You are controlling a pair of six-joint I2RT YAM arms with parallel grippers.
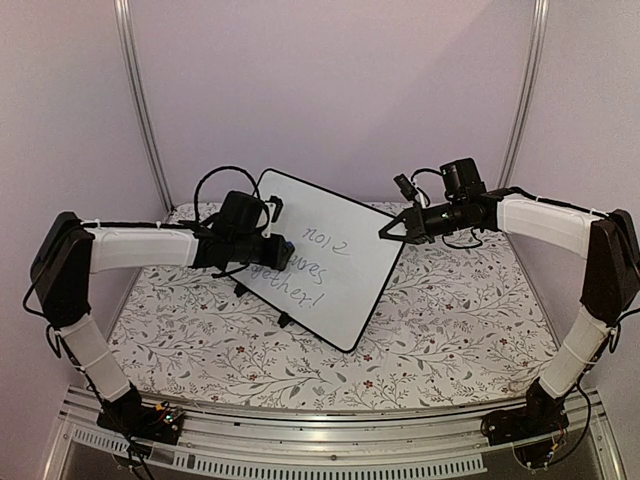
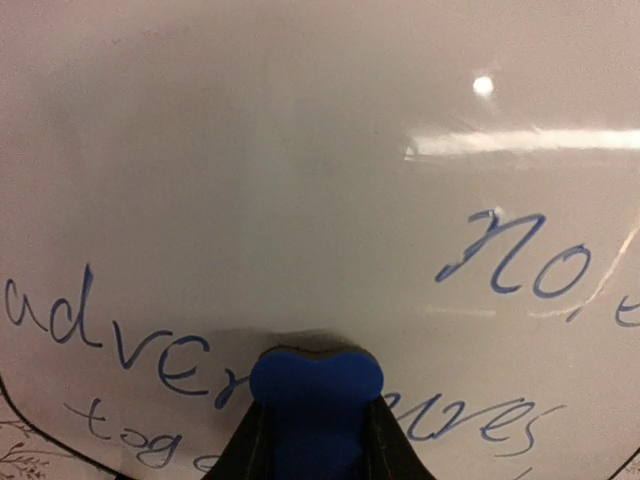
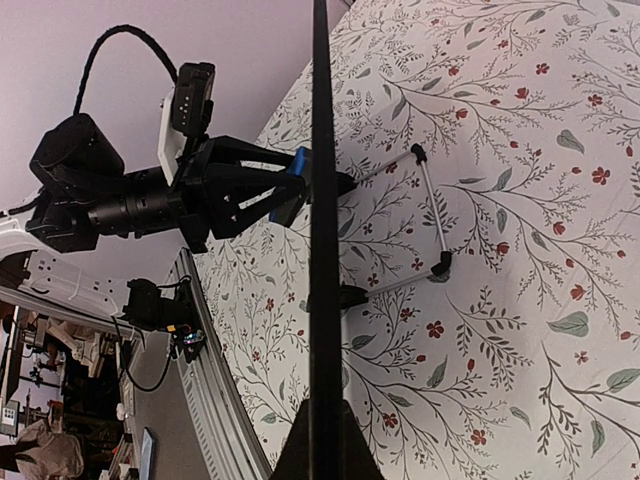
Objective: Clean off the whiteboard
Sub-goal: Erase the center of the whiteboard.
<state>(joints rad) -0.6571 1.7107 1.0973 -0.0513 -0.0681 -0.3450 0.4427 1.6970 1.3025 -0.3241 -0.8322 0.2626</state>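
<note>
The whiteboard [image 1: 335,262] stands tilted on its feet in the middle of the table, with blue handwriting on its face [image 2: 330,180]. My left gripper [image 1: 282,250] is shut on a small blue eraser [image 2: 315,385], which presses against the board over the word in the middle writing line. My right gripper [image 1: 386,234] is shut on the board's upper right edge. In the right wrist view the board's black frame [image 3: 320,200] runs edge-on up from between the fingertips [image 3: 322,440], and the left gripper with the eraser [image 3: 292,185] shows beyond it.
A floral-patterned cloth [image 1: 450,320] covers the table. The board's thin metal stand [image 3: 430,215] rests on the cloth behind it. A metal rail [image 1: 330,425] runs along the near edge, and pale walls close in the back and sides.
</note>
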